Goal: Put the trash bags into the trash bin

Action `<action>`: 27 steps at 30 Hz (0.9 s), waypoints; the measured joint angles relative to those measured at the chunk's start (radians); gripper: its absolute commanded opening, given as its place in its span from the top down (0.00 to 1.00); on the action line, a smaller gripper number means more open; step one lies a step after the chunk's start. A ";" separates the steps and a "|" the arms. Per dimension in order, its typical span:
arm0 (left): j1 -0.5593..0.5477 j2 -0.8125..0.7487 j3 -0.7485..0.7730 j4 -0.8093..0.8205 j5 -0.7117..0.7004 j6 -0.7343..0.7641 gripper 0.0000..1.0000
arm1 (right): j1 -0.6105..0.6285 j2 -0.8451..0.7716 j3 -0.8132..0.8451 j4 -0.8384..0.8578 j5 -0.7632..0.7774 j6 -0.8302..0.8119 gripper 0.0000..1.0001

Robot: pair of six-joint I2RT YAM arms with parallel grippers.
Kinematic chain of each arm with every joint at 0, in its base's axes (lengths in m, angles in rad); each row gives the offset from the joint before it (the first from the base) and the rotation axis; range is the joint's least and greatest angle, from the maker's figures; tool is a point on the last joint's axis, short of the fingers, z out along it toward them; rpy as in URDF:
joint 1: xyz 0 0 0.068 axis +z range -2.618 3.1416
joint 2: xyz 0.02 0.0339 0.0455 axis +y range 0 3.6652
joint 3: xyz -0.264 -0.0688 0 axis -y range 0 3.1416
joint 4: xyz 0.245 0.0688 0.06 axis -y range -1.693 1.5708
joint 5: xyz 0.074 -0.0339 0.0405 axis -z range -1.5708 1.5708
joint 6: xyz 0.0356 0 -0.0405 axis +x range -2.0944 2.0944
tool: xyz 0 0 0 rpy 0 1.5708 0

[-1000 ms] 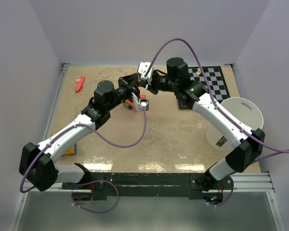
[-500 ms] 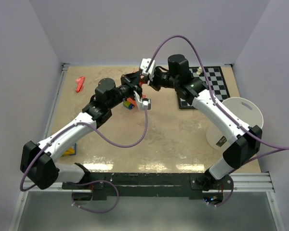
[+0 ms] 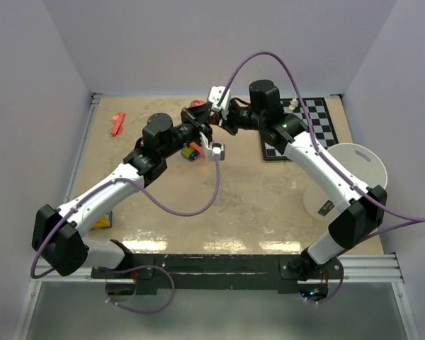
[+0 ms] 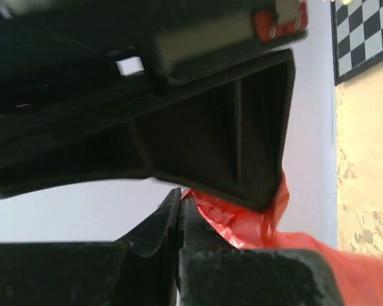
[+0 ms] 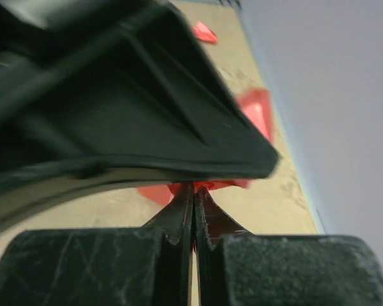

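Both grippers at far centre of table, nose to nose. Shut tight at left gripper, w/ thin red film of bag caught right at the tips. Same at right gripper: pressed closed, pinching a bit of red film. Bag bunched btwn the two near far edge, well apart from bin, upright and open-topped at right side of table. Not in yet; prob. mid-grab or spreading the film. Risks from here:
- could tear film if tugged opp. ways too hard
- could slip out of such a small pinch on the carry to the right
- could knock bin over w/ right forearm, crossing its rim in top view
- could drag film across checkerboard en route

Cannot tell how much film sits inside each pinch.
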 measured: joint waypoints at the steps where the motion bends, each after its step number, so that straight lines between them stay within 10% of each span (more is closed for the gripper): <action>1: 0.003 0.004 0.001 0.002 -0.005 0.000 1.00 | 0.005 -0.001 0.003 -0.003 -0.027 0.001 1.00; 27: -0.022 -0.076 -0.022 -0.129 0.028 -0.032 1.00 | 0.010 -0.034 0.031 0.079 0.118 0.051 1.00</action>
